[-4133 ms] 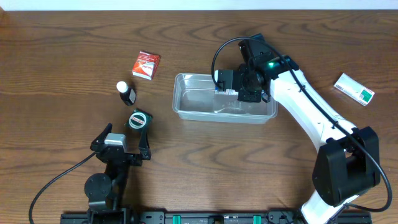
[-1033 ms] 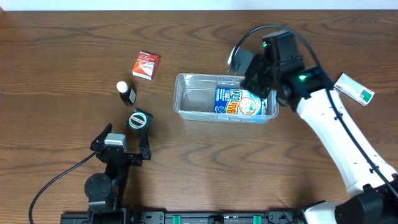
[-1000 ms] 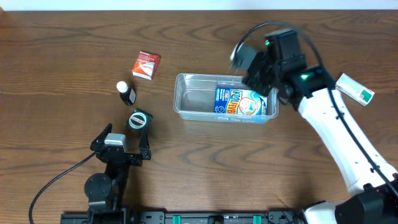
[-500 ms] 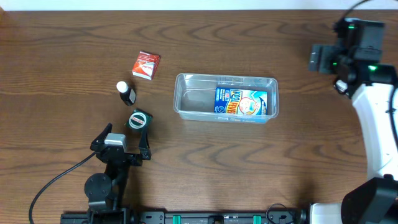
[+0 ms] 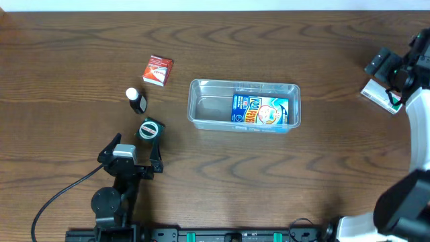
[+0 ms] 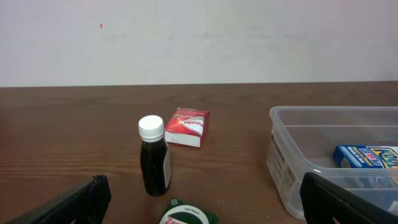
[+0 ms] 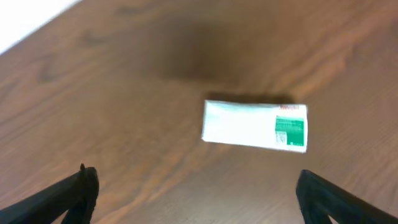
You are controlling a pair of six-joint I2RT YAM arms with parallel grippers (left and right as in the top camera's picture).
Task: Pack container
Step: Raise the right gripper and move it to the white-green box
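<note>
While the clear container (image 5: 209, 107) sits mid-desk (image 5: 67, 40), one blue box (image 5: 261, 110) lies flat in its right half. At the right edge of the overhead frame the right hand (image 7: 196, 190) hangs over a white-and-green box (image 7: 255, 126), fingers spread wide with nothing between them. The left hand (image 5: 132, 151), at lower left, is equally wide and empty.

The count is one container and four small boxes: the blue one packed, a red box (image 5: 158, 70) at upper left, a green one with a round white label, and the white-and-green one at far right. There is also one dark bottle (image 5: 137, 101), left of the container.

The likely hazard: the white-and-green box lies flat and off-centre in the wrist view, so a descent as aimed could clip one end and skid it across the desk; the upright bottle also looks easy to topple
</note>
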